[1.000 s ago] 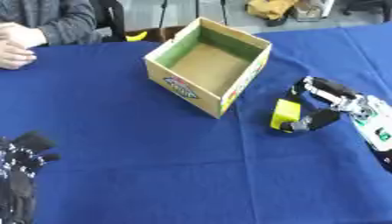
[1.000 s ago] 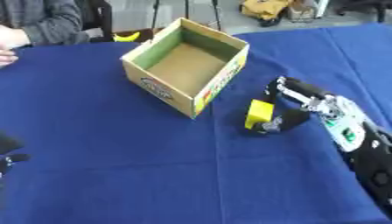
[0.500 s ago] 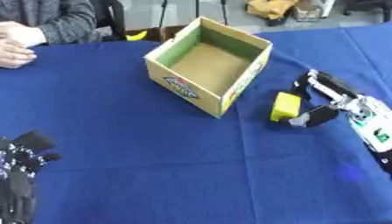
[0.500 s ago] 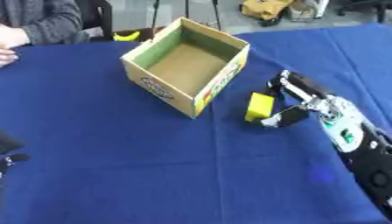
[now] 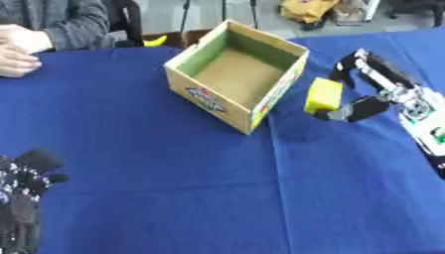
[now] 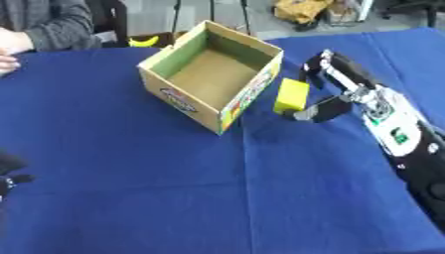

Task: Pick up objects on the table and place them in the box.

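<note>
A yellow block [image 5: 323, 95] hangs just above the blue table, pinched between the fingers and thumb of my right hand [image 5: 379, 85]. It is close to the right wall of the open cardboard box [image 5: 236, 79], a little below the rim. The box stands empty, its brown floor showing. My left hand [image 5: 22, 198] hovers at the lower left corner with its fingers relaxed, holding nothing.
Blue cloth covers the table [image 5: 217, 188]. A person's hands [image 5: 17, 47] rest at the far left edge, touching nothing of the task. A small yellow thing [image 5: 155, 40] lies behind the box, and yellow clutter [image 5: 306, 9] sits beyond the far edge.
My right hand has lifted the yellow block off the cloth and carried it up and toward the box's right wall. The left hand has stayed put.
</note>
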You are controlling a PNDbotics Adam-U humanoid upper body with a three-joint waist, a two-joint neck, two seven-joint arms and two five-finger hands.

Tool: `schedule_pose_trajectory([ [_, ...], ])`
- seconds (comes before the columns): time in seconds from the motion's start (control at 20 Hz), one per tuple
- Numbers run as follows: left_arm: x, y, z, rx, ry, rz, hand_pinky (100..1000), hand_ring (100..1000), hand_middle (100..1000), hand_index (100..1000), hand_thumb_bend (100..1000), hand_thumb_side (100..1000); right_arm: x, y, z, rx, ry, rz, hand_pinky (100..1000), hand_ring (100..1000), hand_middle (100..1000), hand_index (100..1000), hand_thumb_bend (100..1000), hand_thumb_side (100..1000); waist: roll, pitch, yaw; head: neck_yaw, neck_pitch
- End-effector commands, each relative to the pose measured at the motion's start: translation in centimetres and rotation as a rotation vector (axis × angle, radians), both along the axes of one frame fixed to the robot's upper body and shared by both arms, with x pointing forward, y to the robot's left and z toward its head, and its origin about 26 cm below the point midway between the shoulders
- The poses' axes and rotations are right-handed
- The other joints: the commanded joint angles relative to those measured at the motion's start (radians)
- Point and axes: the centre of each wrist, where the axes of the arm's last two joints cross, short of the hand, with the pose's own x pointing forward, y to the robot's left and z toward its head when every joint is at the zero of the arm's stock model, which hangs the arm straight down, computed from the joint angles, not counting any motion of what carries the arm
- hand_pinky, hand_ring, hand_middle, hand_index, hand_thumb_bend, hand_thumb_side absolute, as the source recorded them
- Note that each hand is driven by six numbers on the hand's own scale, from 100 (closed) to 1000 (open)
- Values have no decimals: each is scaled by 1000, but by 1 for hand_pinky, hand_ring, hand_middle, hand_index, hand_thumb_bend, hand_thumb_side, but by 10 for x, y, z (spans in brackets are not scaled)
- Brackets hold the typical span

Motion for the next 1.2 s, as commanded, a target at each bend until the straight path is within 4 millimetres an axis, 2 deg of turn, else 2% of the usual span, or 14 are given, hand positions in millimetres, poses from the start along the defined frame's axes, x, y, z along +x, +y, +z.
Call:
schedule_pose_trajectory([
  [0.05, 0, 4, 4, 27, -12, -8, 588, 679, 609, 735, 181, 1000, 2, -5, 40, -3, -79, 6, 583, 613, 201, 248, 100, 100, -7, -20, 9, -9, -3],
  [0.3, 1, 2, 6, 48, -13, -37, 588, 679, 609, 735, 178, 1000, 20, -4, 63, 3, -87, 5, 588, 618, 208, 256, 100, 100, -17, -25, 63, -40, -15],
  [0.6, 2, -2, 10, 65, -16, -78, 588, 679, 609, 735, 173, 1000, 48, -11, 66, -36, -33, -64, 602, 638, 230, 279, 100, 100, -21, -20, 137, -87, -43],
  [0.75, 3, -4, 11, 71, -17, -95, 588, 680, 609, 735, 170, 1000, 59, -19, 61, -43, 4, -118, 618, 671, 291, 336, 100, 100, -21, -17, 162, -113, -54],
  [0.9, 3, -5, 12, 75, -16, -109, 589, 680, 609, 735, 170, 1000, 67, -24, 52, -73, 62, -168, 643, 716, 406, 442, 100, 100, -21, -15, 183, -140, -63],
  [0.95, 3, -5, 12, 75, -16, -112, 589, 680, 609, 735, 170, 1000, 69, -25, 49, -87, 75, -174, 659, 739, 467, 509, 100, 184, -20, -14, 187, -146, -65],
  [1.0, 3, -5, 12, 74, -16, -113, 589, 680, 609, 735, 170, 1000, 71, -23, 46, -115, 89, -168, 678, 761, 513, 571, 238, 321, -20, -14, 190, -153, -66],
  [1.05, 3, -6, 12, 74, -15, -114, 589, 680, 609, 735, 170, 1000, 73, -21, 43, -147, 102, -155, 691, 777, 552, 616, 441, 409, -19, -14, 192, -157, -67],
  [1.15, 3, -6, 12, 71, -15, -116, 590, 680, 609, 735, 170, 1000, 75, -16, 40, -210, 114, -119, 734, 821, 658, 727, 630, 622, -17, -12, 191, -163, -66],
  [1.2, 3, -6, 12, 70, -15, -117, 590, 680, 609, 735, 170, 1000, 76, -14, 38, -246, 118, -102, 748, 831, 684, 753, 662, 631, -17, -11, 190, -164, -66],
])
